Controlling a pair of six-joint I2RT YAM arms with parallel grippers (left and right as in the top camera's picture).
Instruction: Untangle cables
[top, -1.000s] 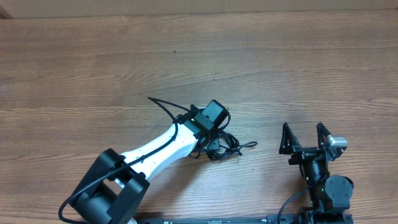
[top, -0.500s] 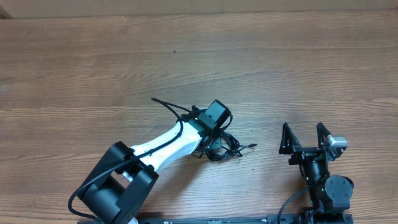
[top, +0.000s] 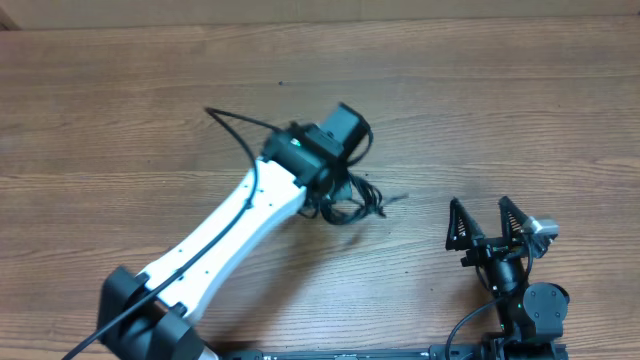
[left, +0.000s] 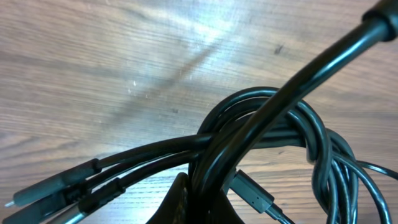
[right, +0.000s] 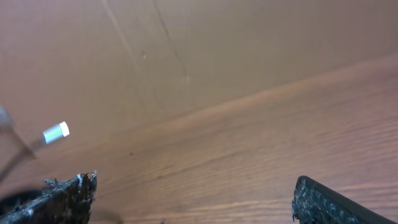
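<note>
The cables (top: 358, 200) hang in a small tangled clump above the middle of the bench (top: 480, 110), half hidden in the overhead view by the left arm's wrist, so only a few loops and one stray end poke out to its right. Up close they (left: 273, 130) are several loops wound through each other. Plug ends (left: 53, 190) trail to the lower left, one strand is blurred across the view, and the bundle's right side is cut off. The left end effector (left: 198, 204) is closed on the bundle where the loops cross, with just the tips of both dark fingers showing. The right end effector (top: 484, 224) is spread wide and holds nothing, well apart to the clump's right. Its camera catches a pale plug tip (right: 56, 132) at the left edge.
</note>
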